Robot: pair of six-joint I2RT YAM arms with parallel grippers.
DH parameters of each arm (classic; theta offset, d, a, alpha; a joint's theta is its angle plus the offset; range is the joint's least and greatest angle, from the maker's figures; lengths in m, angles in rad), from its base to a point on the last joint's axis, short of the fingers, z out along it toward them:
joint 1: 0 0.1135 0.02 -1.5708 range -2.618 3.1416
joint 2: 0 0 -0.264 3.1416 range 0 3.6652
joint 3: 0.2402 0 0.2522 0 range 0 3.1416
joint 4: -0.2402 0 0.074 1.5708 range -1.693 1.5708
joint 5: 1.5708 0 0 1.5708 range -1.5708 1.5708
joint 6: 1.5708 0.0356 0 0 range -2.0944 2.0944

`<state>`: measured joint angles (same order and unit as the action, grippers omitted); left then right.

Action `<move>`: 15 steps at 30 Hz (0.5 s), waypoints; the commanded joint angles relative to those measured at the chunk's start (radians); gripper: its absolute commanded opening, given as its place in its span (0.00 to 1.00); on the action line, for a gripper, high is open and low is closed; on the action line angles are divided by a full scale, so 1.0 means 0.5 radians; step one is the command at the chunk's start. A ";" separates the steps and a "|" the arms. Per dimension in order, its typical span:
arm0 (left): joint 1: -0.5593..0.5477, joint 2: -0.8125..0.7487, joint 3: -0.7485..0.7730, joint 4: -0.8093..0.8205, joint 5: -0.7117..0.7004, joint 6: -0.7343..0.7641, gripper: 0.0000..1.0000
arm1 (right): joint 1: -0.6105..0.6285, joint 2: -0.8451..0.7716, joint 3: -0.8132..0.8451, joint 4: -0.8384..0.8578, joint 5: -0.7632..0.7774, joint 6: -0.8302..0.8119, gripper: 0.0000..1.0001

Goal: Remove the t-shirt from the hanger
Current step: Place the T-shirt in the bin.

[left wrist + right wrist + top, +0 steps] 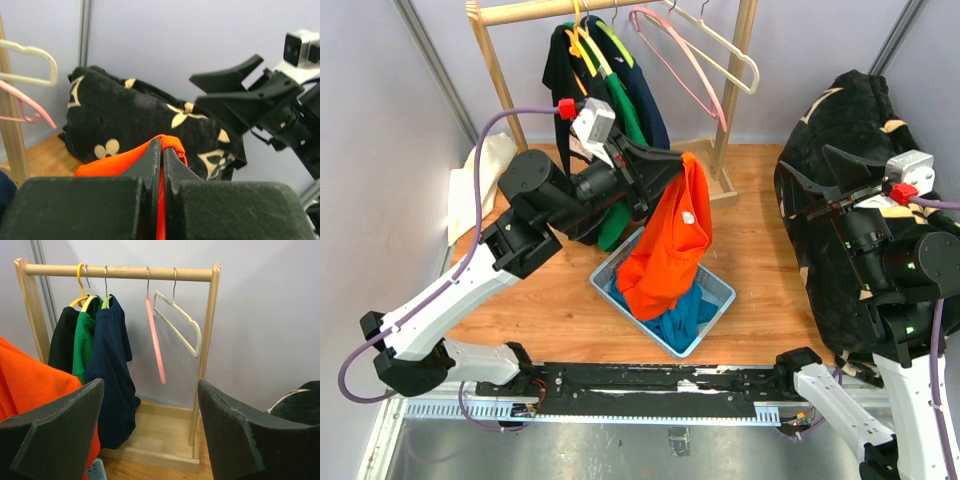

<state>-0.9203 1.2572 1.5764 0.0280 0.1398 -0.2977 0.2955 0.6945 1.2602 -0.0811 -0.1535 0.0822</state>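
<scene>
My left gripper (682, 163) is shut on the orange t-shirt (668, 240), which hangs from it down into the light blue basket (720, 305); the pinch shows in the left wrist view (162, 145). On the wooden rack (500, 75) a black, a green and a navy t-shirt (645, 100) hang on hangers. A pink hanger (675, 55) and a cream hanger (725, 50) hang bare. My right gripper (810, 180) is open and empty at the right, facing the rack (150, 405).
A teal garment (685, 315) lies in the basket under the orange shirt. A black cloth with cream flower prints (850, 150) is heaped at the right, under my right arm. A white cloth (480, 175) lies at the left by the rack's post.
</scene>
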 commanded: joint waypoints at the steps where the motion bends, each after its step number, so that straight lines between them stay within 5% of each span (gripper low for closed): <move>1: -0.083 -0.167 -0.186 0.115 -0.058 -0.030 0.00 | -0.028 -0.027 -0.020 0.035 0.035 -0.006 0.76; 15: -0.171 -0.534 -0.854 0.040 -0.210 -0.111 0.00 | -0.029 -0.043 -0.078 0.040 0.055 -0.014 0.76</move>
<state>-0.9928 1.0405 1.2251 0.0360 0.0856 -0.3309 0.2955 0.6846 1.2312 -0.0807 -0.1429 0.0822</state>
